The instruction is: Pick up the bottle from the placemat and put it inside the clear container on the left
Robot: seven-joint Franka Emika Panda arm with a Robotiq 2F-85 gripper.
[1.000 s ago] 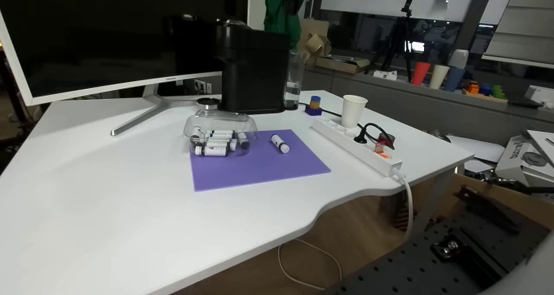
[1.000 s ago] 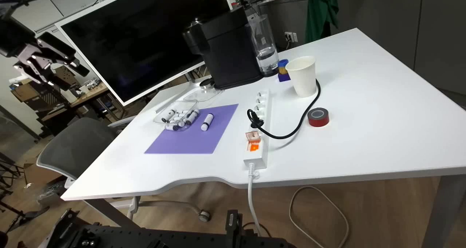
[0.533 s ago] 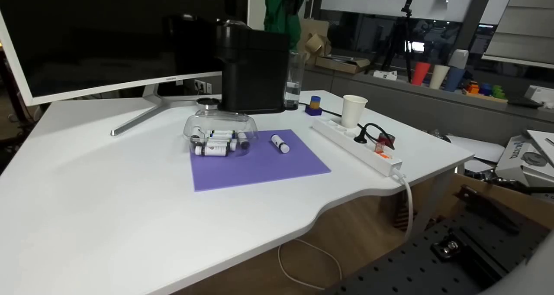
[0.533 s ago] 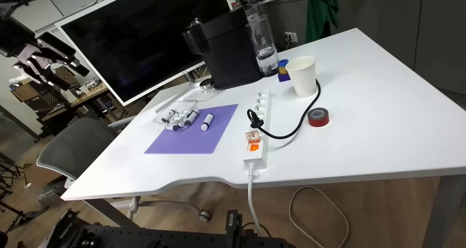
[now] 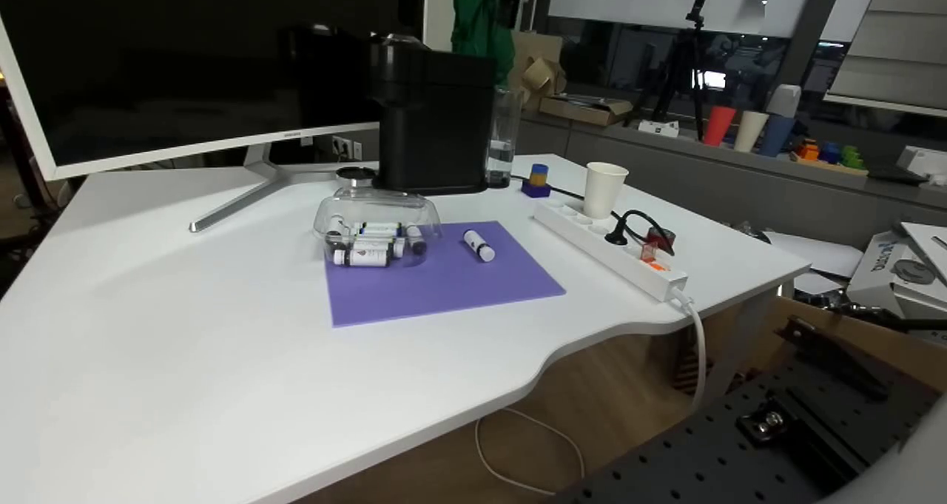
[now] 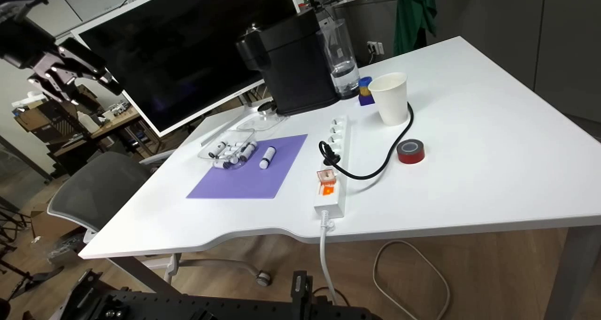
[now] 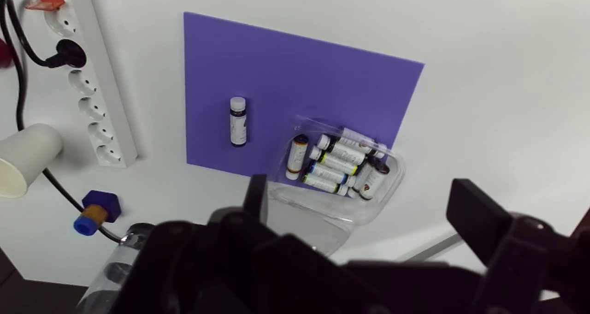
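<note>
The white bottle [image 5: 479, 246] with a dark end lies alone on the purple placemat [image 5: 444, 289]; the bottle shows in an exterior view [image 6: 267, 158] and the wrist view [image 7: 238, 121]. The clear container [image 5: 377, 206] sits partly on the placemat's edge and holds several similar bottles; its rim shows in the wrist view [image 7: 400, 166]. My gripper [image 6: 102, 94] is high in the air before the monitor, left of the mat in that view. In the wrist view the gripper [image 7: 362, 196] has its jaws wide apart with nothing between them, well above the table.
A white power strip [image 5: 610, 249] with a black plug lies beside the mat, with a paper cup [image 5: 604, 190] by it. A tall black machine [image 5: 436, 123] with a water tank and a large monitor [image 6: 188, 42] stand behind. A tape roll [image 6: 410, 151] lies on the table.
My gripper has moved slightly right and down in an exterior view, still open. The bottle, placemat and container have not moved.
</note>
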